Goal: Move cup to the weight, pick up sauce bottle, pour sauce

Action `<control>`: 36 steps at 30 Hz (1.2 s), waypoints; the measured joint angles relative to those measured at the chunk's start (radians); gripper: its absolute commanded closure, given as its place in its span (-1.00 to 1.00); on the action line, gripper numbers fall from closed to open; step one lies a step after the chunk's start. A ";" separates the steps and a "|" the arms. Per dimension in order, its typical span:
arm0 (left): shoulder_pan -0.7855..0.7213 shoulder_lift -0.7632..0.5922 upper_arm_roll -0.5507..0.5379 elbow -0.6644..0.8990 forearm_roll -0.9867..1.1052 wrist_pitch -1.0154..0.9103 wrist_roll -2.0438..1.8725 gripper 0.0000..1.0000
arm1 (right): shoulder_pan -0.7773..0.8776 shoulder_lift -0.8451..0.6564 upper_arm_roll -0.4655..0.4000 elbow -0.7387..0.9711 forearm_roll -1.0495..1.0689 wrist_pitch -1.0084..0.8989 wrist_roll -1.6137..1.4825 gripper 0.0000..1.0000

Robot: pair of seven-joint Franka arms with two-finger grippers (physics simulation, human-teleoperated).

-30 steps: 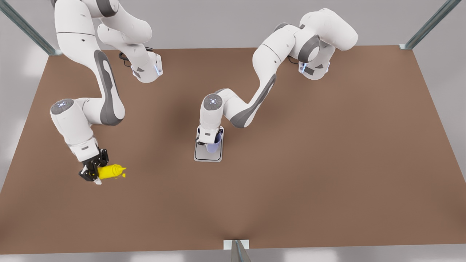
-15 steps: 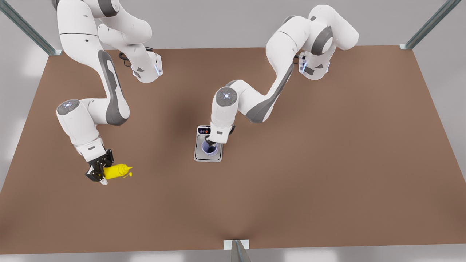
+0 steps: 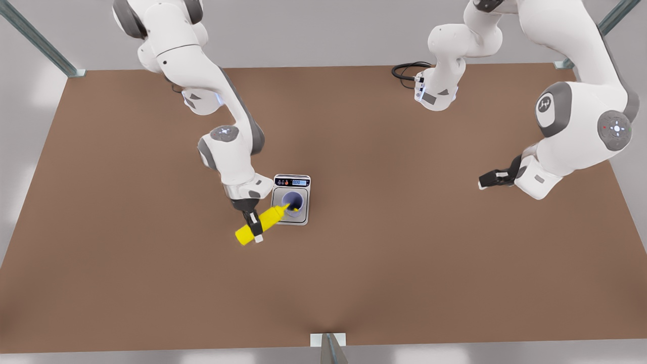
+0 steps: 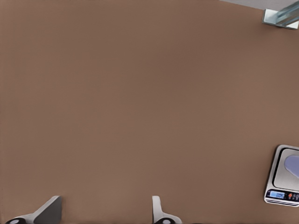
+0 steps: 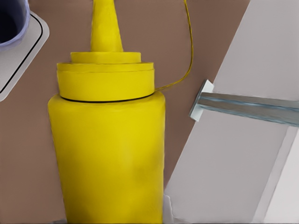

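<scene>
Now, right gripper [image 3: 254, 226]: sitting at the front view's centre-left, just beside the weight, with its fingers pinching the sauce bottle around the body.
Sauce bottle [image 3: 259, 224]: hanging tilted steeply in that grip, base toward the front view's lower left, nozzle reaching over the cup's rim; in the right wrist view its yellow body [image 5: 110, 149] and tapered cap are pointing toward the cup's edge.
Cup [image 3: 293, 200]: standing upright on the weight's platform, purple inside facing up, the nozzle tip overlapping its mouth.
Sauce [image 5: 187, 51]: not showing in any view; whether any is lying inside the cup cannot be told.
Weight [image 3: 301, 218]: lying flat on the table near its middle, display strip on the far side, its blue screen lit.
Left gripper [image 3: 493, 178]: waiting at the front view's right, well apart from the weight, above the table; its fingers [image 4: 46, 212] are standing spread apart in the left wrist view, holding nothing.
Table [image 3: 404, 263]: brown surface carrying the weight.
</scene>
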 measured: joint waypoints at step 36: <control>-0.045 0.081 -0.012 0.170 0.136 0.007 -0.003 -1.00 | 0.127 0.095 -0.096 -0.023 -0.655 -0.071 0.219 -0.11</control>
